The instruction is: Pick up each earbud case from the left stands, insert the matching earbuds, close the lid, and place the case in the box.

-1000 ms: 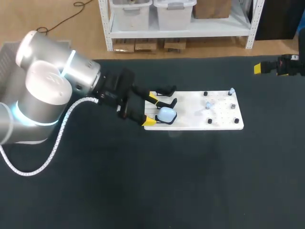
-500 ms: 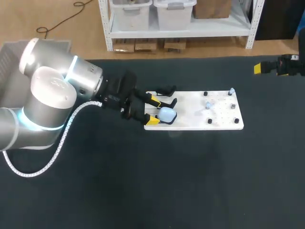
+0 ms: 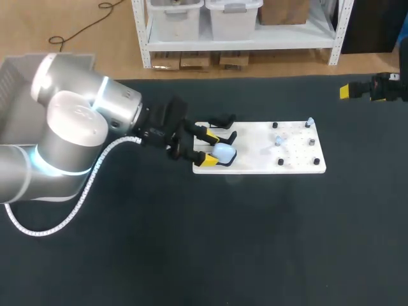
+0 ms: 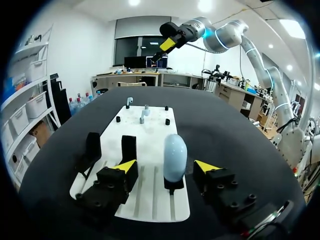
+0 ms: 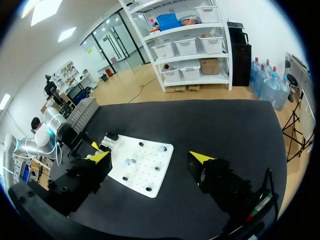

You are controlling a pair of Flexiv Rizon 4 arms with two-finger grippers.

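A pale blue earbud case (image 3: 223,152) (image 4: 175,156) stands upright on a black stand at the near left end of the white board (image 3: 268,156) (image 4: 150,197). My left gripper (image 3: 210,148) (image 4: 166,169) straddles it, open, with a gap showing on each side of the case. Two empty black stands (image 3: 224,119) (image 4: 129,148) sit beside it. Small earbuds (image 3: 278,140) (image 4: 145,111) rest on pegs further along the board. My right gripper (image 3: 357,90) (image 5: 150,159) hangs open high over the far right of the table, holding nothing.
A grey box (image 3: 9,80) (image 5: 82,107) stands at the table's far left, behind my left arm. Several small black pegs (image 3: 280,162) dot the right half of the board. Dark tabletop (image 3: 255,242) stretches in front of the board.
The left gripper's fingers have drawn in around the case, and the arm has edged slightly toward the board. The right arm has not moved.
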